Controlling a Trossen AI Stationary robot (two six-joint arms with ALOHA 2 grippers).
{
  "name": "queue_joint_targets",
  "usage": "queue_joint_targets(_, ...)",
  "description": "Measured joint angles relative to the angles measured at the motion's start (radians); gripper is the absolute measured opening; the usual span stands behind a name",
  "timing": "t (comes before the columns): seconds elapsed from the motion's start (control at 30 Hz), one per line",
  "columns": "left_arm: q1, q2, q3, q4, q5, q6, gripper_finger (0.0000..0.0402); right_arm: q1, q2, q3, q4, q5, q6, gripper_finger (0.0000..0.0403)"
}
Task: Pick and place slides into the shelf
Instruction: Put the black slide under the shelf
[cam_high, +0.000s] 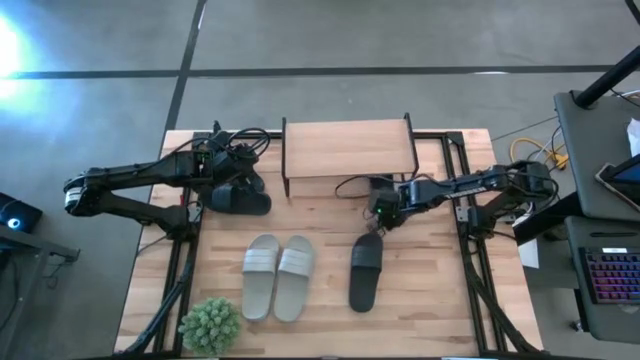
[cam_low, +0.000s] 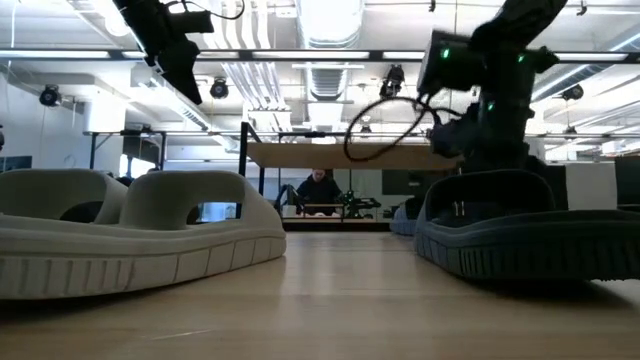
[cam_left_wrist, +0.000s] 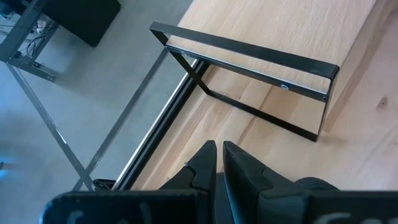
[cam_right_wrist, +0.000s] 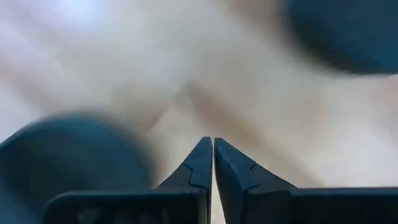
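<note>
One black slide (cam_high: 365, 272) lies on the table's right half, sole down, and fills the right of the low view (cam_low: 530, 235). My right gripper (cam_high: 378, 216) hangs shut just beyond its far end, pointing steeply down over bare wood (cam_right_wrist: 213, 146). The second black slide (cam_high: 240, 202) lies at the left, beside the shelf's left end. My left gripper (cam_high: 250, 185) is held above it, shut and with nothing between its fingers (cam_left_wrist: 219, 152). The pale pair (cam_high: 277, 277) rests side by side nearer the front. The shelf (cam_high: 348, 148) stands at the far edge.
A small green plant (cam_high: 210, 325) sits at the table's near left corner. Black rails (cam_high: 470, 250) run along both sides of the tabletop. Bare wood lies between the shelf and the pale slides. A person (cam_low: 320, 190) sits in the room beyond the table.
</note>
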Motion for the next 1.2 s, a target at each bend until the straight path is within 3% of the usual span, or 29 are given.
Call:
queue_joint_targets(0.23,0.0,0.0,0.0,0.0,0.0,0.0,0.0015,0.175,-0.093,0.055,0.003,-0.003,0.108,0.0009)
queue_joint_targets(0.4,0.0,0.0,0.0,-0.001,0.021,-0.014,0.0015,0.256,-0.107,0.114,0.002,0.149,0.14,0.0009)
queue_joint_targets(0.6,0.024,0.0,-0.001,0.005,0.269,-0.194,0.0015,0.253,-0.016,0.252,-0.015,0.295,0.064,0.0009)
queue_joint_targets(0.67,0.023,0.0,-0.001,0.005,0.295,-0.222,0.0015,0.245,0.001,0.302,-0.042,0.341,0.052,0.0009)
queue_joint_targets(0.83,0.028,-0.021,0.0,-0.013,0.281,-0.24,0.0015,0.212,0.007,0.372,-0.125,0.353,0.038,0.0009)
queue_joint_targets(1.03,0.032,-0.074,-0.001,-0.126,0.191,-0.291,0.0015,0.201,-0.04,0.377,-0.318,0.38,0.171,0.0009)
queue_joint_targets(1.2,0.032,-0.107,-0.004,-0.124,0.202,-0.315,0.0015,0.202,-0.047,0.34,-0.317,0.241,0.101,0.0009)
